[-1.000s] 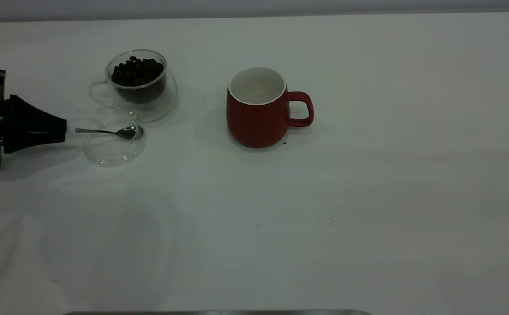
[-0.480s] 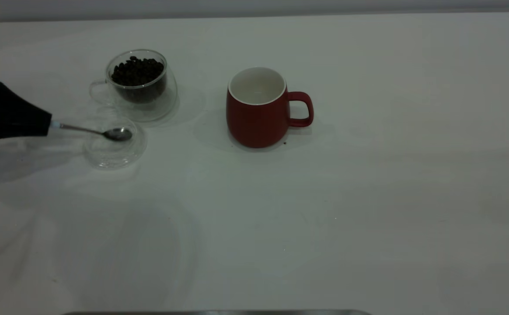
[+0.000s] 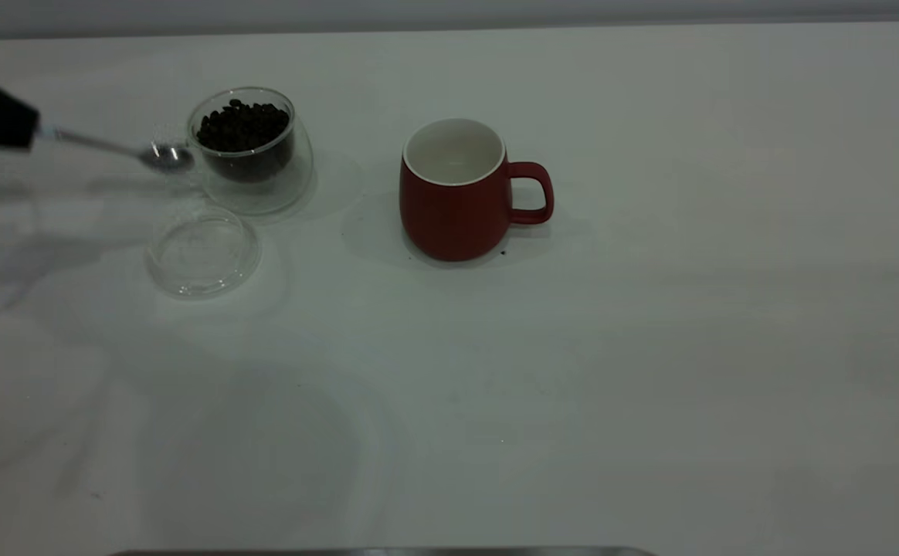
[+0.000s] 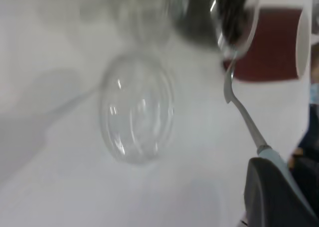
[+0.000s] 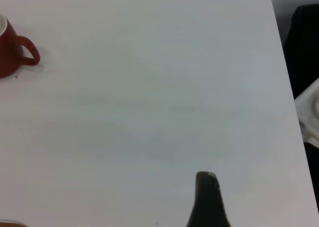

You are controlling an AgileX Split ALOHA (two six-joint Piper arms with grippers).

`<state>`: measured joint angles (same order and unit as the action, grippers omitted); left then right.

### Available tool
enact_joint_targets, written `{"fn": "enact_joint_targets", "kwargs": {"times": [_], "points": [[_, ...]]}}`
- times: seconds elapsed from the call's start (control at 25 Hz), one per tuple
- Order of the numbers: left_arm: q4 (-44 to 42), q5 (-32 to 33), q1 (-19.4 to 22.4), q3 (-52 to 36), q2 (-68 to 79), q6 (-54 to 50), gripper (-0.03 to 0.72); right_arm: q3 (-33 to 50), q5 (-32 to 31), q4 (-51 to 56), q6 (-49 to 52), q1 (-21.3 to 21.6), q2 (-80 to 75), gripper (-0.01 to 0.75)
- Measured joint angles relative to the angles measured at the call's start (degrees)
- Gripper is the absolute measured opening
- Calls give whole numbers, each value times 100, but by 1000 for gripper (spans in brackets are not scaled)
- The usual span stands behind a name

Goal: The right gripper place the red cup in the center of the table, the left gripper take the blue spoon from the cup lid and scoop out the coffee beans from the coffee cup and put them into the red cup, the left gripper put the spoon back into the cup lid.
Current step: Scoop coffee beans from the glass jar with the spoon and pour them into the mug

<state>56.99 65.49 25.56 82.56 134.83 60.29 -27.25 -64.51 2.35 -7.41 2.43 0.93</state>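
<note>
**Left tool has spoon lifted off lid, beside bean cup**

Left tool (image 3: 28,130), black wedge fingers on a dark arm, at far left edge of exterior view. Clamped on the pale blue-white handle of the small metal-bowled blue spoon (image 3: 110,146). Spoon is clear of the desk, slanting down toward its bowl. In the exterior view the bowl overlaps the glass handle of the clear double-walled glass coffee cup (image 3: 252,150); contact can't be confirmed. Spoon bowl is outside the cup, not in the beans.

Heap of dark brown coffee beans (image 3: 242,126) sits in the glass cup, up near the rim.

Small round clear glass cup lid (image 3: 202,252) lies flat on the large plain white desk (image 3: 650,347), just in front of the coffee cup. Nothing on it.

Rounded dark-red matte ceramic red cup (image 3: 456,191) stands upright near desk centre, well apart from the glass cup, loop handle pointing toward the right-arm side. White inside looks bare. One dark speck on the desk by its base.

Left wrist view is motion-blurred: lid (image 4: 137,110), spoon neck (image 4: 239,107) and red cup (image 4: 271,42) are recognisable, little else.

Right tool: only one dark finger (image 5: 207,199) shows in the right wrist view, over bare desk well away from the red cup (image 5: 12,50). Can't tell whether it's apart or together.
</note>
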Motion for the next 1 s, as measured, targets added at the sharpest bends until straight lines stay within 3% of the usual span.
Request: {"fn": "enact_joint_targets", "kwargs": {"times": [0.28,0.6,0.76,1.0], "points": [[102,83,-162,1014,-48,132,114,0,0,0,-5,0,0,587],[-173,65,-915,1245,-42,1375,114,0,0,0,-1,0,0,587],[-562,-454,-1261,1245,-42,1711,114,0,0,0,-1,0,0,587],[-635,-1144,-1359,1245,-42,1750,114,0,0,0,-1,0,0,587]]}}
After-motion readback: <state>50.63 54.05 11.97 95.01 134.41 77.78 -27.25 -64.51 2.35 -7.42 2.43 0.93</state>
